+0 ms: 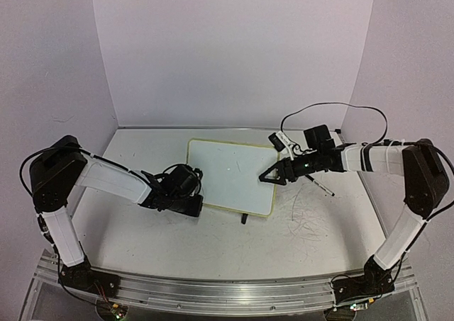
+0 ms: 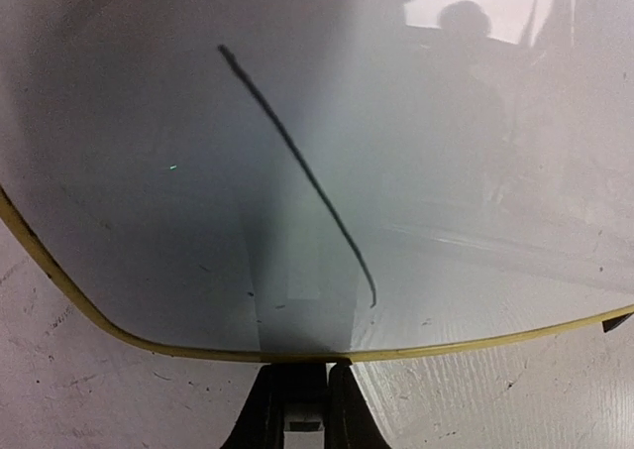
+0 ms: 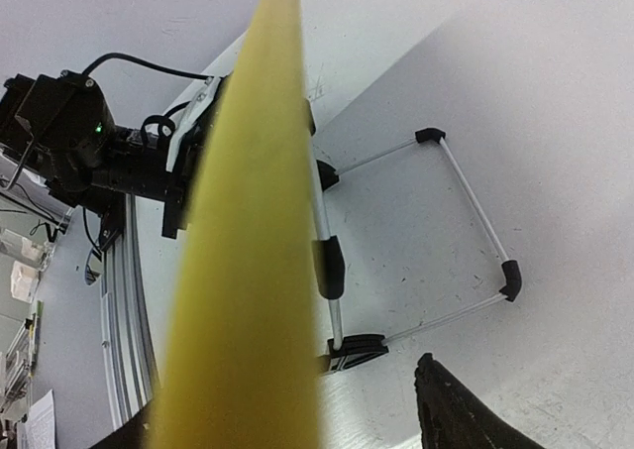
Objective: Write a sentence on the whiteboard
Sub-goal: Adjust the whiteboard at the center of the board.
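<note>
light: bright, even | whiteboard [image 2: 149, 231]: dim reflections | right wrist view: foreground blurred

Smooth pale lilac back wall panel [image 1: 234, 52]; matching side panels at left [image 1: 42, 66] and right [image 1: 418, 52]. White scuffed tabletop [image 1: 213, 243], faint grey scribble marks [image 1: 308, 218] toward right. Ribbed aluminium rail [image 1: 227, 293] along near edge. Soft, even light.

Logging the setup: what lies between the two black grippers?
The small white whiteboard with a pale yellow rim spans the gap, seen in the top view: left gripper at its near-left edge, right gripper at its right edge.
</note>
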Available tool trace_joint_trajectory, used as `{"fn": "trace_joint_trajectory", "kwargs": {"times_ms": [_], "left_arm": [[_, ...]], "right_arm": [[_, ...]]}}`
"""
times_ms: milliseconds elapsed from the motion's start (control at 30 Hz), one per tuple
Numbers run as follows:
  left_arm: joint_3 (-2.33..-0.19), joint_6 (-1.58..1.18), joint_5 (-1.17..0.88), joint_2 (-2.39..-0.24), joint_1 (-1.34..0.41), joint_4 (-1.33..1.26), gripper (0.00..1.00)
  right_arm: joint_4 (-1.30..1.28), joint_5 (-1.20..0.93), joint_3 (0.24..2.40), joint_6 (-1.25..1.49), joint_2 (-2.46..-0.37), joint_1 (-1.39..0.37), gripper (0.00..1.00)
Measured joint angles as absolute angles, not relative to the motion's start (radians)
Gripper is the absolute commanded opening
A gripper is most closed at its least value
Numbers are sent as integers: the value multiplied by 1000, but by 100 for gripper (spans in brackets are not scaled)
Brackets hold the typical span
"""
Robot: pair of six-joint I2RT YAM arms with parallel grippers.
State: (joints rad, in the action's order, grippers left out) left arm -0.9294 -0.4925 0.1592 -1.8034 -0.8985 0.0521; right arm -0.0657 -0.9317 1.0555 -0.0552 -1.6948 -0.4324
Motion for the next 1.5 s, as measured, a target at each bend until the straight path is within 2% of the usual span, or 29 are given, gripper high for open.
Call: {"fn": "trace_joint_trajectory", "kwargs": {"times_ms": [67, 100, 433, 500, 600, 633, 800, 900, 1100, 1200, 1367, 1500], "left_arm": [[-929, -488, 157, -1805, -898, 42, 0], [-927, -487, 157, -1806, -898, 34, 0], [-857, -495, 164, -1797, -905, -92, 1], [-849, -498, 166, -1796, -906, -104, 13], [-847, -502, 169, -1796, -909, -108, 42], [-842, -504, 167, -1794, -909, -111, 48], [-797, -515, 152, -1717, -922, -86, 67], [-796, -516, 150, -1636, -924, -47, 78], [-822, -518, 124, -1467, -905, 72, 85], [-894, -514, 83, -1425, -870, 115, 85], [-1093, -499, 10, -1435, -848, 106, 88], [-1270, -490, -39, -1499, -850, 74, 85]], "right_arm": [[-71, -921, 1060, -49, -1681, -432, 90], [-73, -913, 1063, -42, -1677, -431, 92], [37, -883, 1041, 5, -1676, -436, 91], [105, -878, 1001, 19, -1671, -443, 91], [163, -858, 969, 33, -1665, -462, 90], [177, -847, 969, 38, -1665, -469, 90], [214, -817, 969, 44, -1667, -494, 88], [204, -805, 974, 18, -1682, -496, 91], [19, -761, 1053, -112, -1716, -513, 92], [-21, -755, 1072, -175, -1714, -528, 90], [-11, -759, 1041, -219, -1698, -534, 91], [21, -783, 1039, -219, -1679, -539, 91]]}}
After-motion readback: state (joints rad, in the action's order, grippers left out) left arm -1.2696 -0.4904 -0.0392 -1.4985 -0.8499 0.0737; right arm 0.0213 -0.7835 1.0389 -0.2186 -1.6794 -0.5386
